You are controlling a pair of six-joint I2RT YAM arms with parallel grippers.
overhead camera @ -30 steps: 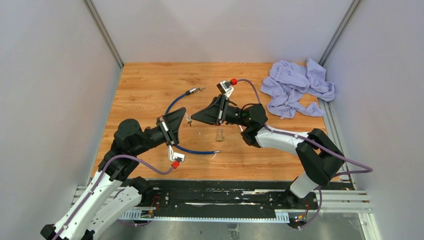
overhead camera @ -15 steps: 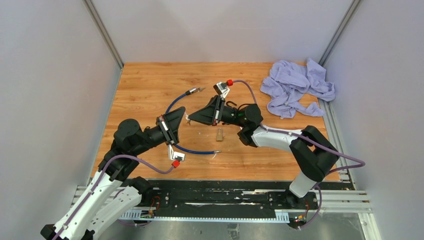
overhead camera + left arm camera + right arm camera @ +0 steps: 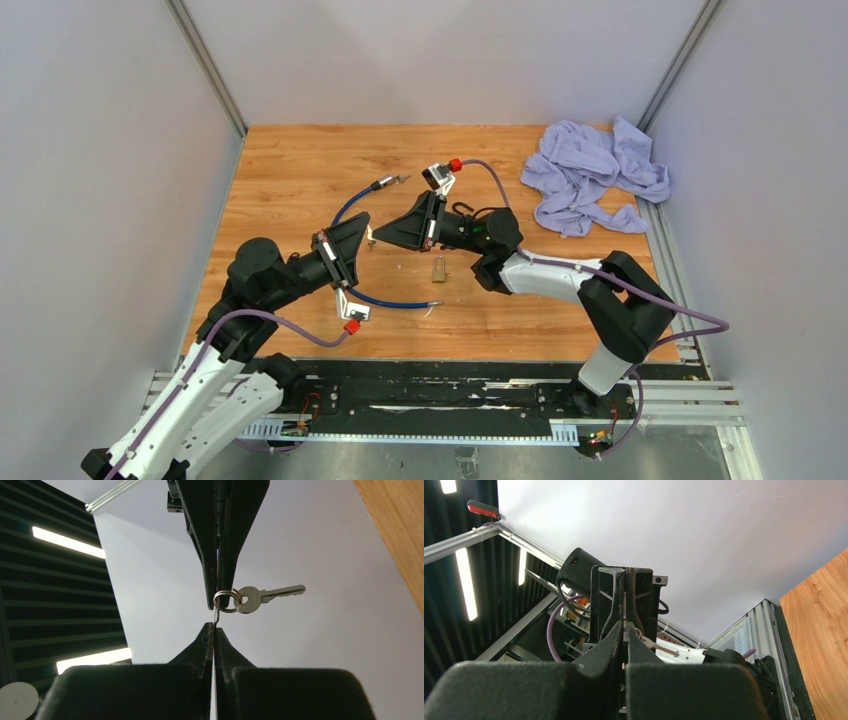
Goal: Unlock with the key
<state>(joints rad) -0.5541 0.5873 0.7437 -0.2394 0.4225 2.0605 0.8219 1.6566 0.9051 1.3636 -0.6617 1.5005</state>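
Above the table's (image 3: 290,170) middle, my left gripper (image 3: 214,628) pinches a thin metal tab on the key (image 3: 215,617) ring and my right gripper (image 3: 217,605) presses shut on the same tab (image 3: 228,601); the padlock (image 3: 439,268) lies at four o'clock, key not yet inserted.

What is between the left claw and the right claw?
In the left wrist view, a thin metal piece spans the short gap between the left claw and the right claw; a ring with a silver key hangs beside it.

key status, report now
Left gripper shut on a thin tab under the ring; right gripper shut on the same tab, tip to tip. Key dangles free. Padlock on table, untouched.
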